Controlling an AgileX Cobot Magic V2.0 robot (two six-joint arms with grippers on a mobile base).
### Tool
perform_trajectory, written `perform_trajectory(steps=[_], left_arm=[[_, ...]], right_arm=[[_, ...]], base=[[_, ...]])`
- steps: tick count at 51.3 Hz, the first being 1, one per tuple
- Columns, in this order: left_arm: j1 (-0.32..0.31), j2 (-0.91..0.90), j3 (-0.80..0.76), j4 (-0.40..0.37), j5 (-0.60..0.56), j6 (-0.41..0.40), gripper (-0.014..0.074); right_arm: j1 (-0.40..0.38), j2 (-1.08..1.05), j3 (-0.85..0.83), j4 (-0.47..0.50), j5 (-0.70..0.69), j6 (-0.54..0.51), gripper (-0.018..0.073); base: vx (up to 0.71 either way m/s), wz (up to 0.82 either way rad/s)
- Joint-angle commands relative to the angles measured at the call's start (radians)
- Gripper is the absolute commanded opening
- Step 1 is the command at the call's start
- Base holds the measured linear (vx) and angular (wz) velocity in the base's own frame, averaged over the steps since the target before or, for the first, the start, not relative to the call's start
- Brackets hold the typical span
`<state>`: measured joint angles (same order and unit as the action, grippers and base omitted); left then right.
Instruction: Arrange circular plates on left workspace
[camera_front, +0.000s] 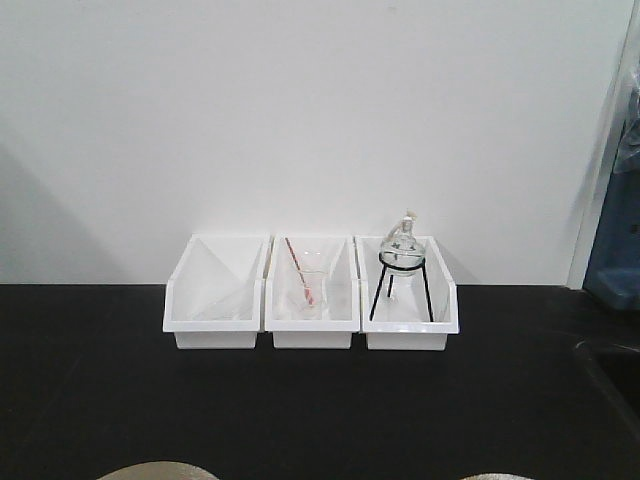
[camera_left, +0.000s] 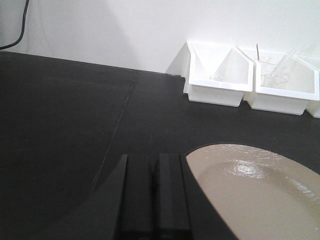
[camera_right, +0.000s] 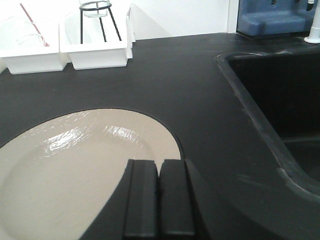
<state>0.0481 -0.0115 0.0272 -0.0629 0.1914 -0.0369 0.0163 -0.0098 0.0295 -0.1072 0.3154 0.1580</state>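
A matte black laboratory countertop (camera_front: 90, 390) runs below a white wall, with three white rectangular bins (camera_front: 310, 310) in a row at the back. Two round glossy beige plates (camera_front: 155, 470) lie flat in front of the bins, nearer the robot. The left gripper (camera_left: 152, 162) and the right gripper (camera_right: 160, 165) are each closed, empty and beside a plate. As I judge it, the jaws should open first, then pinch the rim squarely and lift without dragging.

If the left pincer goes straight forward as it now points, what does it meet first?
Probably only matte black countertop up to the white wall; the glossy beige round plate lies right of the left pincer.
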Motion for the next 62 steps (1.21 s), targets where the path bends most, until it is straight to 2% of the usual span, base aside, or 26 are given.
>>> perform_trajectory(steps=[1, 11, 19, 47, 54, 62], left_arm=[[-0.005, -0.006, 0.020, 0.000, -0.079, -0.009, 0.0000], [-0.005, -0.006, 0.020, 0.001, -0.080, -0.006, 0.0000], [-0.005, -0.006, 0.020, 0.056, -0.095, 0.055, 0.0000], [-0.005, -0.006, 0.020, 0.053, -0.122, 0.052, 0.0000], [-0.005, -0.006, 0.020, 0.053, -0.130, 0.052, 0.0000], [-0.005, -0.006, 0.020, 0.052, -0.131, 0.052, 0.0000]], right_arm=[[-0.006, -0.014, 0.021, -0.014, -0.080, -0.005, -0.0003], [-0.006, -0.014, 0.021, -0.024, -0.070, -0.010, -0.0003], [-0.006, -0.013, 0.019, -0.037, -0.014, -0.039, -0.0003], [-0.006, -0.013, 0.019, -0.051, -0.022, -0.070, -0.0003], [-0.006, -0.013, 0.018, -0.103, -0.077, -0.115, -0.0003], [-0.006, -0.013, 0.018, -0.107, -0.127, -0.118, -0.0003]], base=[[0.07, -0.01], [0.05, -0.01], [0.01, -0.01], [0.00, 0.00], [0.00, 0.00], [0.00, 0.00]])
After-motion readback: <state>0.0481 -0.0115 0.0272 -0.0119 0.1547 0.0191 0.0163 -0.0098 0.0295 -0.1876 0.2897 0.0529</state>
